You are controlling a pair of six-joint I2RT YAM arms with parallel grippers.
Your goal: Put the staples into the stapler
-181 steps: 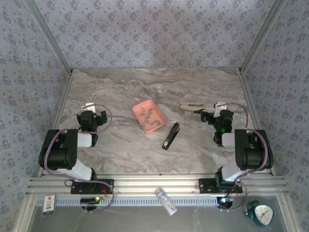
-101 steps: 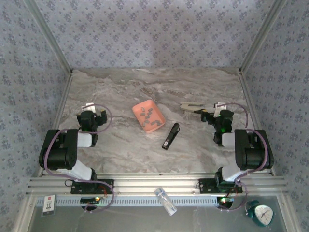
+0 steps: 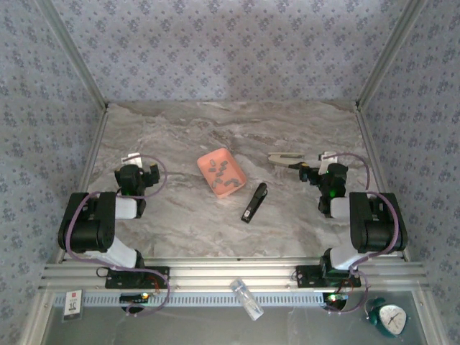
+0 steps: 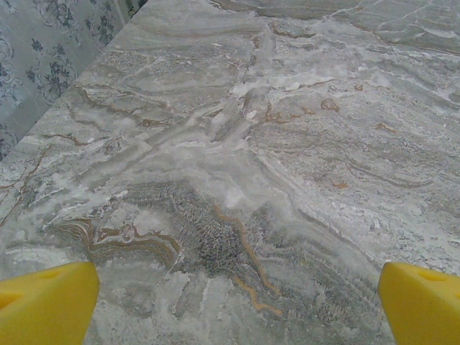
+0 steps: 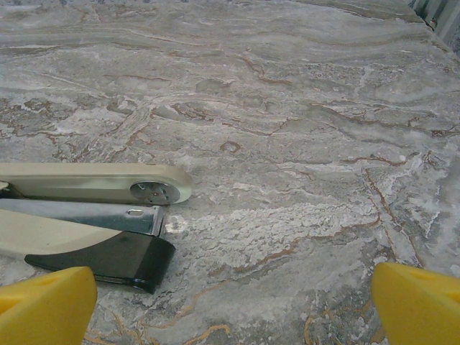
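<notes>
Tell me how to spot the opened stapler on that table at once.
On the marble table, look right of the salmon-orange tray, toward the right arm. The stapler lies there, long and beige, swung open so a shiny metal channel shows. The slim object nearer the arms is all black, so the pale colour gives it away.

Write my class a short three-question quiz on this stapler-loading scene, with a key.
1. True or false: the staples lie in the orange tray.
2. Which is nearer the cream stapler? A: left pincer; B: right pincer.
3. Fill in: both pincers stand ___, holding nothing.
Key: 1 true; 2 B; 3 open.
</notes>
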